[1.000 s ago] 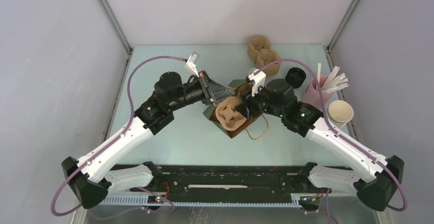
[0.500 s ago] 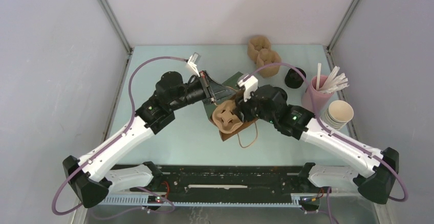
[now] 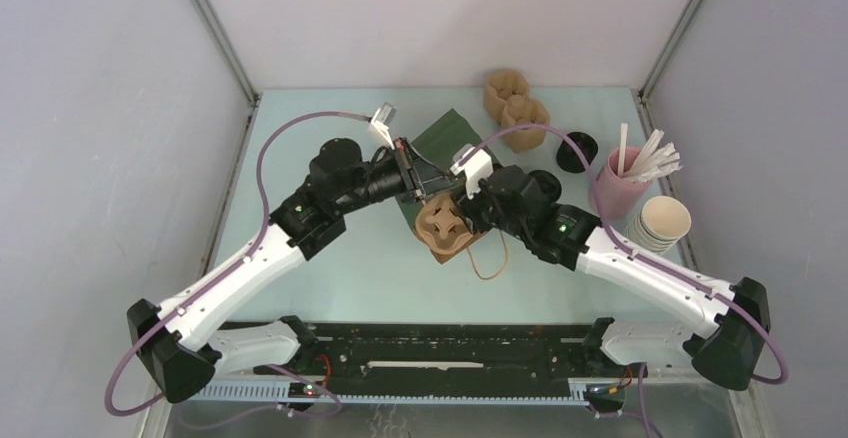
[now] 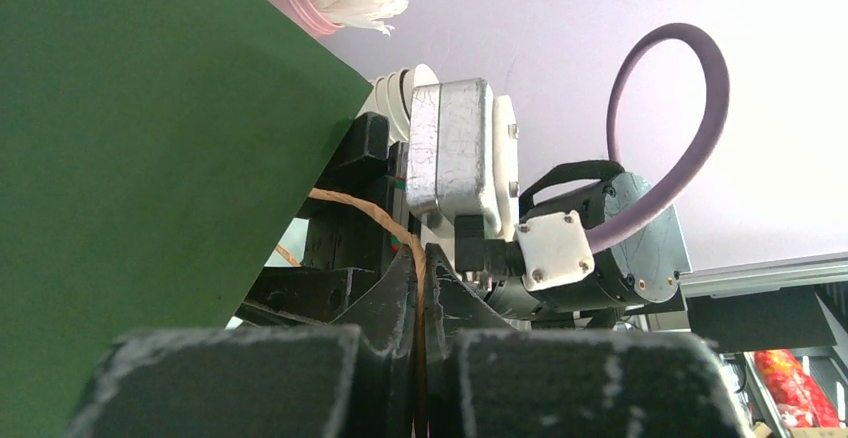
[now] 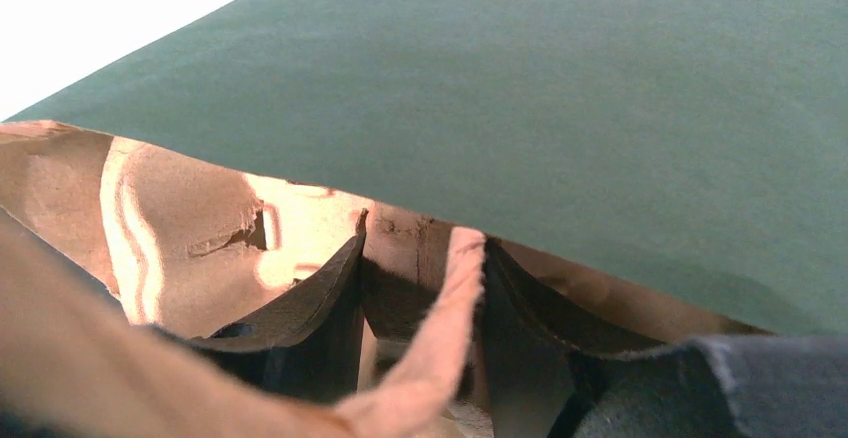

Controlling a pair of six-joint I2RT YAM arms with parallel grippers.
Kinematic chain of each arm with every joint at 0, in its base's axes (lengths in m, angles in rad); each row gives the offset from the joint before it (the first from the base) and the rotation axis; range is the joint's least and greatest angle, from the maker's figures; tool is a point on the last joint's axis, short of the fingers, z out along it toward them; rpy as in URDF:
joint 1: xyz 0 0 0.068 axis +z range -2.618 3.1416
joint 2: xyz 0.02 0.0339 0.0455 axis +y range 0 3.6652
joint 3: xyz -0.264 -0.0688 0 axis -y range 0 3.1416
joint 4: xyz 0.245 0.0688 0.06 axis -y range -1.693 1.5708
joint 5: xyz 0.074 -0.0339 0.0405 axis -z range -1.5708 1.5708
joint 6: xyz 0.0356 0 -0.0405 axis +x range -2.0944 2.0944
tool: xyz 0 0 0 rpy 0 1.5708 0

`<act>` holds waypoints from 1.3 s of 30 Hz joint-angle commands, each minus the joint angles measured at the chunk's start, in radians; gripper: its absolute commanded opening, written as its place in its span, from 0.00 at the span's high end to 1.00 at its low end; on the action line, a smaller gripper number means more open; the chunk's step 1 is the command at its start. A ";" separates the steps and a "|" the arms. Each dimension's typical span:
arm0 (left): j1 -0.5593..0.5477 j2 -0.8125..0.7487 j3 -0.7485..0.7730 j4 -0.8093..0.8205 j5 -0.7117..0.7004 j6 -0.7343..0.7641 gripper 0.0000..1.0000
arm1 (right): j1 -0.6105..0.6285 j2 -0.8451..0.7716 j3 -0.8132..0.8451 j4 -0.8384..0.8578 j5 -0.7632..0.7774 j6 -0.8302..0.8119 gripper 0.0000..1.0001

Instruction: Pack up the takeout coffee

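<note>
The takeout coffee (image 3: pixel 576 150), a small cup with a black lid, stands at the back right, apart from both grippers. A green paper bag (image 3: pixel 440 136) with a brown inside lies at the table's middle. It covers the left side of the left wrist view (image 4: pixel 150 158) and fills the right wrist view (image 5: pixel 600 108). My left gripper (image 3: pixel 408 173) is shut on the bag's twine handle (image 4: pixel 360 210). My right gripper (image 3: pixel 468 213) is shut on the wall of a brown pulp cup carrier (image 3: pixel 445 226) at the bag's mouth. In the right wrist view the carrier's edge (image 5: pixel 450 288) sits between the fingers.
A stack of pulp carriers (image 3: pixel 515 108) sits at the back. A pink cup of white straws (image 3: pixel 620 183) and a nested stack of paper cups (image 3: pixel 663 221) stand at the right. The bag's second twine handle (image 3: pixel 490 263) hangs loose above the table. Grey walls close three sides.
My right gripper has turned with the pulp carrier, holding it at the bag's mouth. The bag has swung so its green side points back-left. My left gripper has kept the handle.
</note>
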 commanded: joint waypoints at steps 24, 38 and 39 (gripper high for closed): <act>0.006 0.004 0.006 0.162 0.149 -0.103 1.00 | -0.025 -0.042 -0.096 0.200 0.001 0.029 0.67; -0.041 -0.033 -0.173 0.580 0.063 -0.584 1.00 | 0.110 -0.275 -0.055 0.038 -0.016 -0.128 0.62; -0.048 -0.027 -0.179 0.607 0.064 -0.617 1.00 | 0.127 -0.274 -0.030 -0.014 -0.004 -0.128 0.62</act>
